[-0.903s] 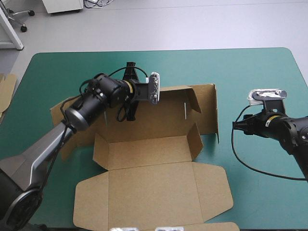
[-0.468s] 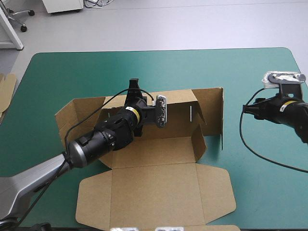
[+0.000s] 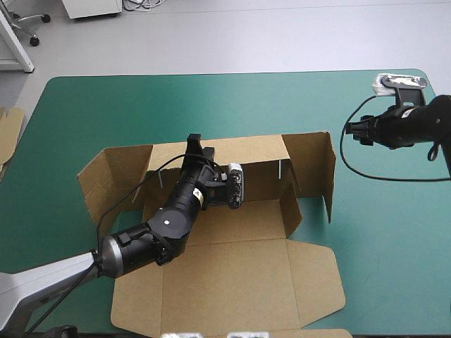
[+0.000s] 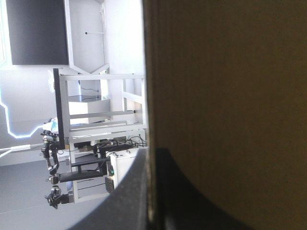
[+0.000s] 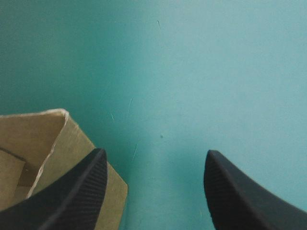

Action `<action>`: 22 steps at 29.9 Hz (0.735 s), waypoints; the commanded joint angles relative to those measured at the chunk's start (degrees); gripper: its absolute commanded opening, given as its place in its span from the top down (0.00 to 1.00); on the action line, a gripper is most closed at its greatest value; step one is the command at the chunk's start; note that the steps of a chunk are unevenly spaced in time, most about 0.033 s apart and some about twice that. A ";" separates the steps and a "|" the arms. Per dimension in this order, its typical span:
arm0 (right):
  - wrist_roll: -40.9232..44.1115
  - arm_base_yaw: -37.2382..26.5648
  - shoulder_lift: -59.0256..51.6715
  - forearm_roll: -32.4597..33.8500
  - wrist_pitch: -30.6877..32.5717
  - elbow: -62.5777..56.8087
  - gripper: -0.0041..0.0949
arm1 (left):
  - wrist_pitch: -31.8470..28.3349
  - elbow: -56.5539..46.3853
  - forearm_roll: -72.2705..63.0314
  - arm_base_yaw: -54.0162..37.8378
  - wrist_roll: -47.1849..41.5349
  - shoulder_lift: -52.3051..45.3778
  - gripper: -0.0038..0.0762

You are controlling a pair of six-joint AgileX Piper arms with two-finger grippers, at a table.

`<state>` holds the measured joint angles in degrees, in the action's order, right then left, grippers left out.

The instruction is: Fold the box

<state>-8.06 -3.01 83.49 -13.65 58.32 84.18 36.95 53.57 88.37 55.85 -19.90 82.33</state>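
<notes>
A teal-green table is seen across most of the high view. Its two rounded far corners are shown at about ten and two o'clock, with the far edge drawn straight between them. Just beside the left edge, at about ten o'clock, a piece of spare brown board is seen, cut off by the view's border. Whether it touches the table cannot be told. In the right wrist view, a few fine pale scratches are made out on the table's cover.
</notes>
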 commanded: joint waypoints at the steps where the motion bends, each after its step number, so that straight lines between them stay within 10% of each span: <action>1: -0.90 -0.61 2.46 -1.65 0.06 7.13 0.39 | 3.48 0.79 4.61 0.55 -2.25 -2.05 0.97; 22: -2.43 -0.61 21.25 -8.56 7.32 25.06 0.51 | 1.83 2.82 12.70 0.55 -9.15 2.00 0.97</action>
<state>-9.75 -3.02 106.51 -20.43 66.17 107.08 35.00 53.60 97.17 56.21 -28.76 84.42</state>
